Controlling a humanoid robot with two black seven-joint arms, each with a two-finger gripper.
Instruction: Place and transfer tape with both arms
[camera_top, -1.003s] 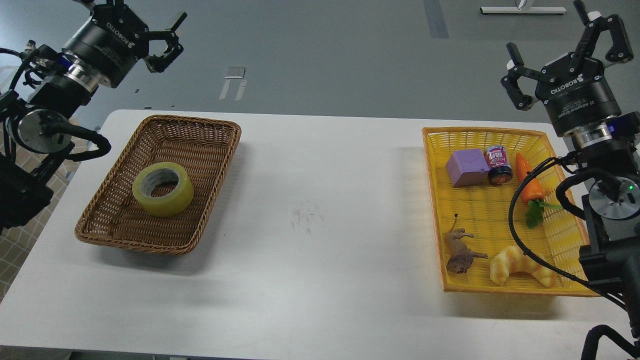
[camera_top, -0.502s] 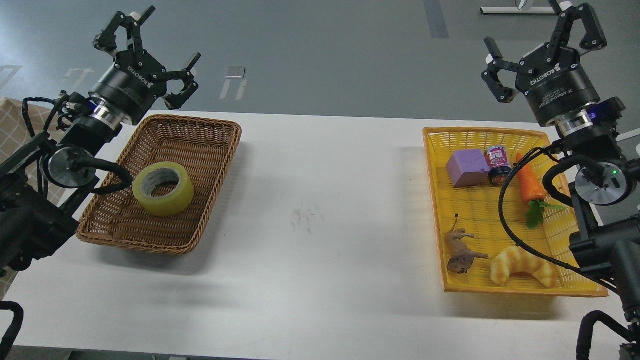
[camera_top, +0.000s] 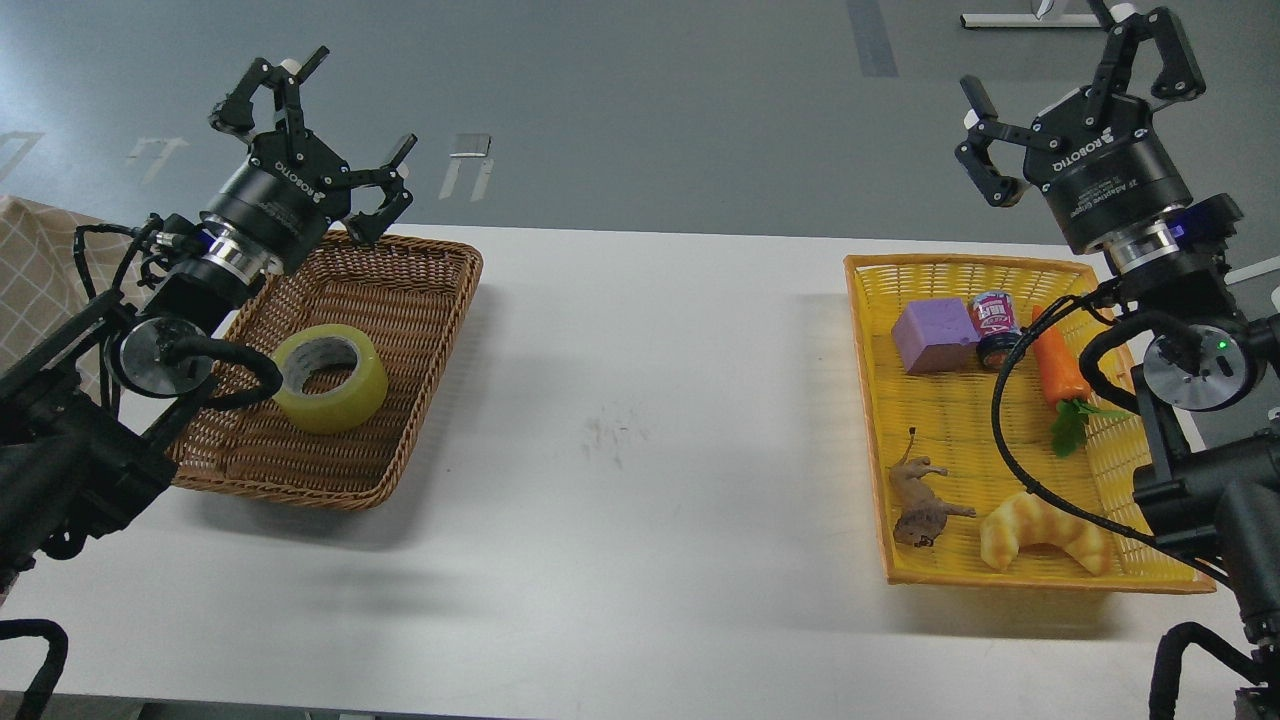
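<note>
The yellow tape roll (camera_top: 327, 379) lies flat in the brown wicker basket (camera_top: 420, 290) on the left of the white table. My left gripper (camera_top: 325, 135) is open and empty, raised above the basket's far left corner, up and behind the tape. My right gripper (camera_top: 1070, 90) is open and empty, raised beyond the far edge of the yellow basket (camera_top: 960, 400) on the right.
The yellow basket holds a purple block (camera_top: 933, 336), a small jar (camera_top: 997, 328), a toy carrot (camera_top: 1062, 372), a toy lion (camera_top: 922, 504) and a croissant toy (camera_top: 1045, 532). The white table (camera_top: 640, 420) spans between the baskets. My arms' cables hang over both baskets' outer sides.
My left gripper has moved right and down toward the wicker basket's far corner. My right gripper has shifted left. The tape has not moved.
</note>
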